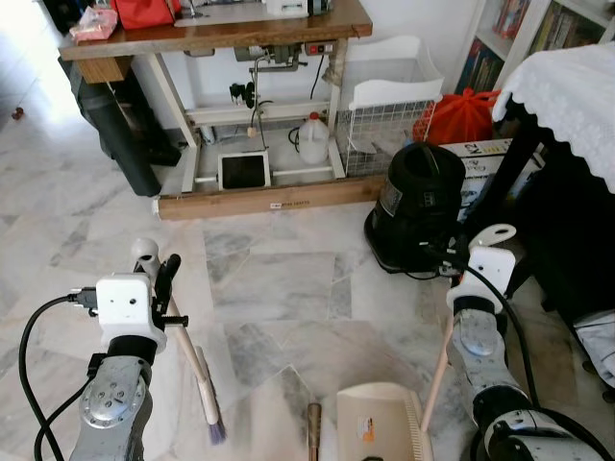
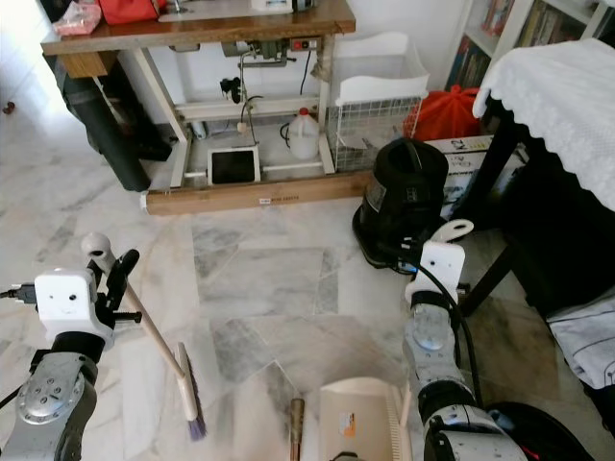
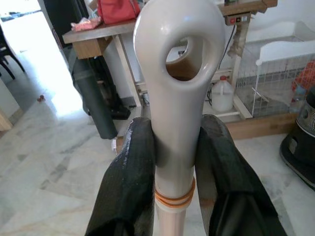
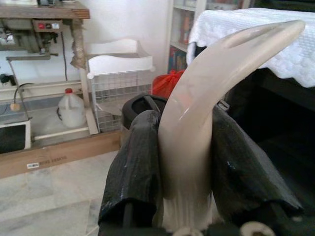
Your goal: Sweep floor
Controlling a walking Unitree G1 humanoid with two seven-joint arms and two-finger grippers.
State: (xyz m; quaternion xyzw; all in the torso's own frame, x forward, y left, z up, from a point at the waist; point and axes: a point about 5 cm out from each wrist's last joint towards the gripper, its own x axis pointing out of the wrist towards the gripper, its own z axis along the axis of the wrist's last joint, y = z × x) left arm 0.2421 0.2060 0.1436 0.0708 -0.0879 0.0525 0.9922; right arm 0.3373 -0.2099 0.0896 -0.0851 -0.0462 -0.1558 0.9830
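My left gripper (image 3: pixel 174 142) is shut on the beige, eyelet-topped end of a broom handle (image 3: pixel 178 73). The broom (image 1: pixel 187 348) slants down to its purple bristles (image 1: pixel 215 425), which rest on the marble floor in front of me. My right gripper (image 4: pixel 184 142) is shut on the curved cream top of the dustpan handle (image 4: pixel 206 83). That thin handle (image 1: pixel 437 370) runs down to the beige dustpan (image 1: pixel 377 423), which sits on the floor near the bottom edge. A small brown stick-like thing (image 1: pixel 313 428) lies between the bristles and the dustpan.
A black round vacuum cleaner (image 1: pixel 418 206) stands just ahead on the right. Beside it is a dark table with a white lace cloth (image 1: pixel 567 96). Farther off are a sewing table (image 1: pixel 221 34), a long cardboard box, a white jug (image 1: pixel 312 139) and a wire basket (image 1: pixel 384 134).
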